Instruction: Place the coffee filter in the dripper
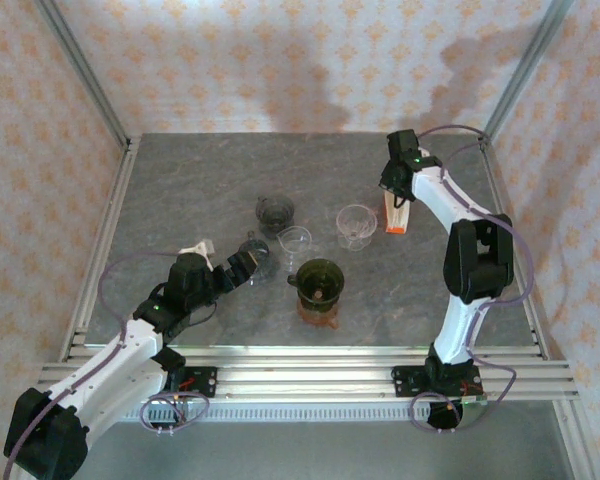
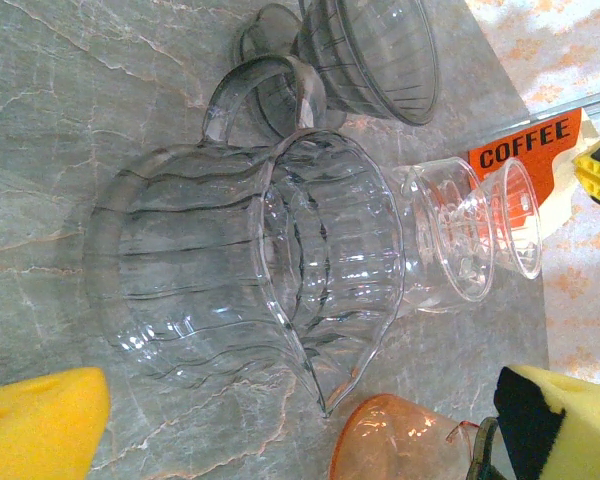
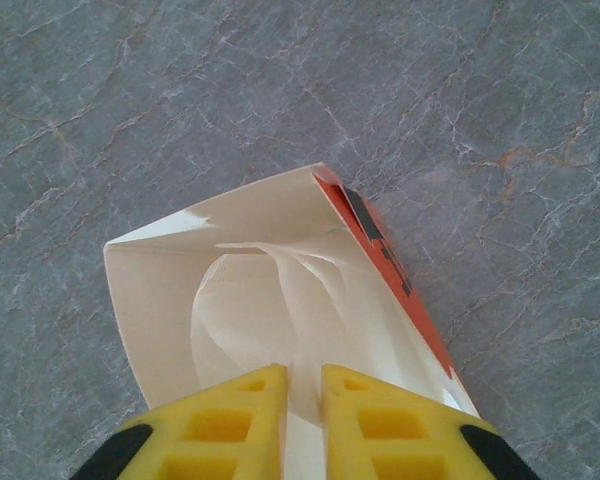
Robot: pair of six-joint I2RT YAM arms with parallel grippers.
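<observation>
Glass vessels cluster mid-worktop: dark dripper, clear cup, clear dripper, green dripper, with narrow gaps between. Filter box stands just right. Back, left and front-right worktop lie open.

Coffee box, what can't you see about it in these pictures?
- Right wrist view: the right pincer covers the coffee filter's lower part, so a tight pinch is unclear; the bottom edge cuts off the coffee box.
- Top view: the box is too small to see inside.
- Left wrist view: a small clear dripper blurs its label past COFFEE.
</observation>
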